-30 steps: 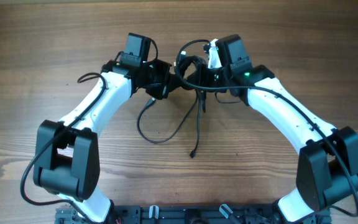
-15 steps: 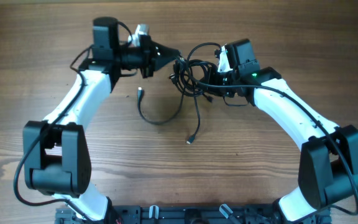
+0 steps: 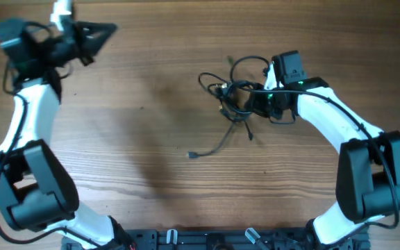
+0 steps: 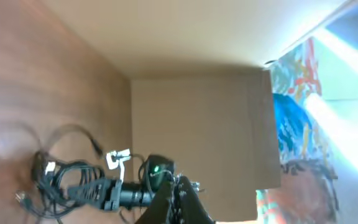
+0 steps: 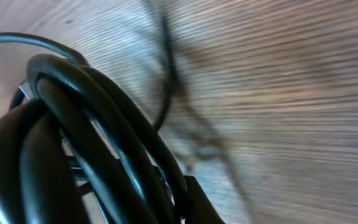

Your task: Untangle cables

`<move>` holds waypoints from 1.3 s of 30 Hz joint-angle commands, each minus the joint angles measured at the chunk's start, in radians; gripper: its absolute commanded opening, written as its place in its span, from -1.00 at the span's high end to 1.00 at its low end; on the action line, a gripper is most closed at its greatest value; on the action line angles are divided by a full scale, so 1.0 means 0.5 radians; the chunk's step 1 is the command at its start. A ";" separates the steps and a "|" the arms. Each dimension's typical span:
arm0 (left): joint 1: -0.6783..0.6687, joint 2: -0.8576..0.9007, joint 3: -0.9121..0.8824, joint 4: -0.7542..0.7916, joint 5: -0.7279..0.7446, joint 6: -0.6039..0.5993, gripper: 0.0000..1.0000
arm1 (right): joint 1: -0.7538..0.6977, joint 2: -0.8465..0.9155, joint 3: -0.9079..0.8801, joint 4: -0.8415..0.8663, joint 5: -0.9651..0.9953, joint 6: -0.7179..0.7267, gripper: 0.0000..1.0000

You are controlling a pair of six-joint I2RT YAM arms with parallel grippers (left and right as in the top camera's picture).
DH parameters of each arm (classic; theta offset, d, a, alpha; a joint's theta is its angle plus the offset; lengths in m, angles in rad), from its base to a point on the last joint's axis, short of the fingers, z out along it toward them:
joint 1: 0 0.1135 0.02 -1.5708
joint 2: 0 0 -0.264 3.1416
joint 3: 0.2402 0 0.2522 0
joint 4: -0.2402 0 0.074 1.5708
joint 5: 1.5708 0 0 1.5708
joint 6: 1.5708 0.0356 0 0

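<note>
The cables [image 3: 229, 89] are a bunch of thin black cords right of the table's middle. One loose end trails down-left to a small plug [image 3: 193, 155]. My right gripper [image 3: 247, 98] is shut on the bunch. In the right wrist view the cords [image 5: 73, 130] fill the left side against the dark finger [image 5: 197, 199]. My left gripper [image 3: 101, 31] is far off at the upper left with its fingers together, and I see no cord in it. In the left wrist view its shut fingers [image 4: 174, 185] point level toward the beige panel, well above the distant bunch [image 4: 55, 186].
The wooden table [image 3: 130, 139] runs under both arms. A dark rail [image 3: 200, 239] lies along the near edge. In the left wrist view a beige wall panel [image 4: 197, 112] and a coloured cloth [image 4: 297, 112] stand beyond the table.
My left arm has swung from beside the bunch far out to the upper left. The loose loop that lay left of the bunch no longer shows. The bunch and right gripper shifted slightly right.
</note>
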 commanded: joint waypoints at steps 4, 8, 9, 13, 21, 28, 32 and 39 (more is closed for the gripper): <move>-0.125 -0.136 0.034 0.299 -0.001 -0.234 0.92 | 0.034 0.013 0.020 0.022 -0.017 -0.030 0.91; -0.461 -0.136 0.033 -0.510 -0.170 0.413 0.92 | 0.034 0.013 0.020 0.020 -0.092 -0.047 0.92; -0.513 -0.136 0.033 -0.811 -0.346 0.602 0.89 | 0.034 0.013 0.021 0.019 -0.100 -0.051 0.91; -0.663 -0.136 0.033 -1.706 -1.284 0.987 0.79 | 0.034 0.013 0.021 0.020 -0.134 -0.060 0.91; -1.241 -0.130 0.033 -1.952 -1.900 0.738 -0.61 | 0.035 0.013 0.021 -0.018 -0.130 -0.079 0.92; -1.576 0.058 0.033 -1.911 -2.089 0.180 -0.11 | 0.035 0.013 0.021 -0.024 -0.131 -0.097 0.91; -1.627 0.195 0.033 -1.850 -2.087 -0.018 -0.08 | 0.035 0.013 0.021 -0.027 -0.131 -0.097 0.91; -1.713 0.285 0.033 -1.642 -2.097 -0.134 0.00 | 0.035 0.013 0.021 -0.027 -0.131 -0.097 0.91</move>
